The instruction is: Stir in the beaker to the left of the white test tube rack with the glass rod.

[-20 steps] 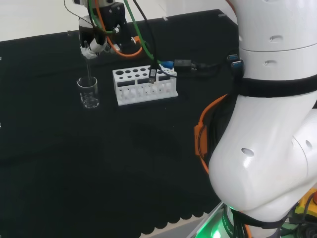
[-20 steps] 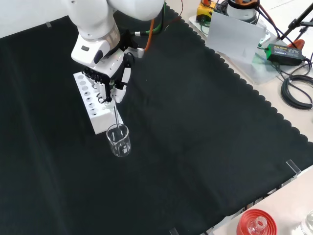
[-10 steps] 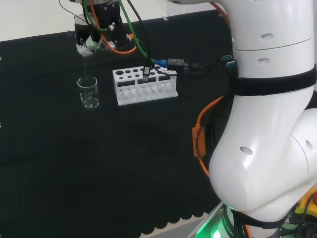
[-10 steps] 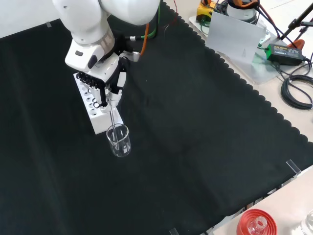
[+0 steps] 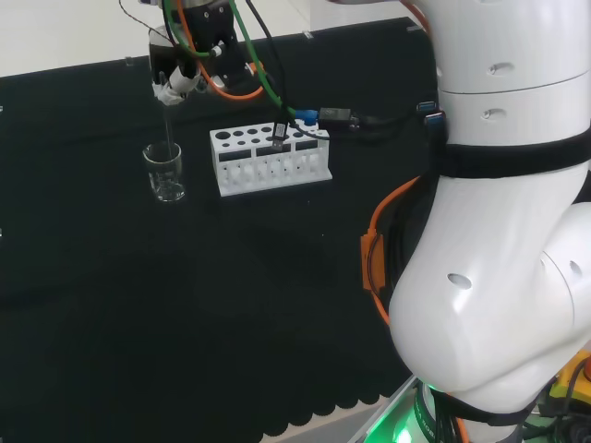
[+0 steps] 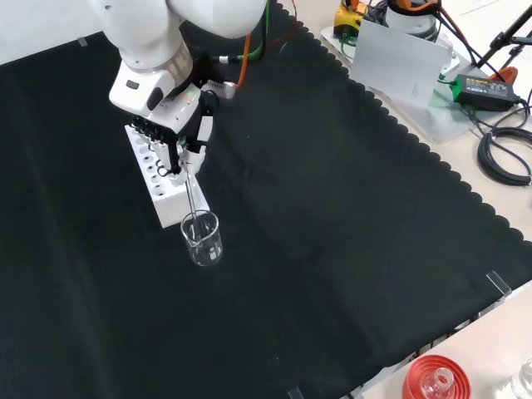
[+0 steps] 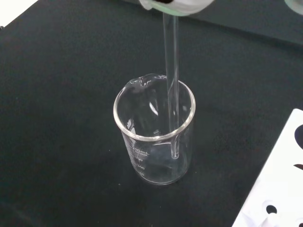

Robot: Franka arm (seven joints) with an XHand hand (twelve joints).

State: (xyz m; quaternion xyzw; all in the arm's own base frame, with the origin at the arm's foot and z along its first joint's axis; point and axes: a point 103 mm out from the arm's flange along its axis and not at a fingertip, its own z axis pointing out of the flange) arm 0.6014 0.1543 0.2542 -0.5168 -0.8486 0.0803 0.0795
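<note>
Can't tell from here if the beaker (image 7: 154, 137) holds any liquid, glass too clear. Hand (image 7: 176, 4) is a cropped blur at wrist frame's top edge. White rack (image 7: 279, 189) cut off at lower right corner. In head view, glass rod (image 5: 167, 125) barely resolves against the cloth.

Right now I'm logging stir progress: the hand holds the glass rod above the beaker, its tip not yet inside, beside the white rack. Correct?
Not quite. The wrist view shows the glass rod already reaching down inside the beaker, its tip well below the rim. The rest holds: the hand holds the rod, and the beaker stands beside the white test tube rack.
</note>
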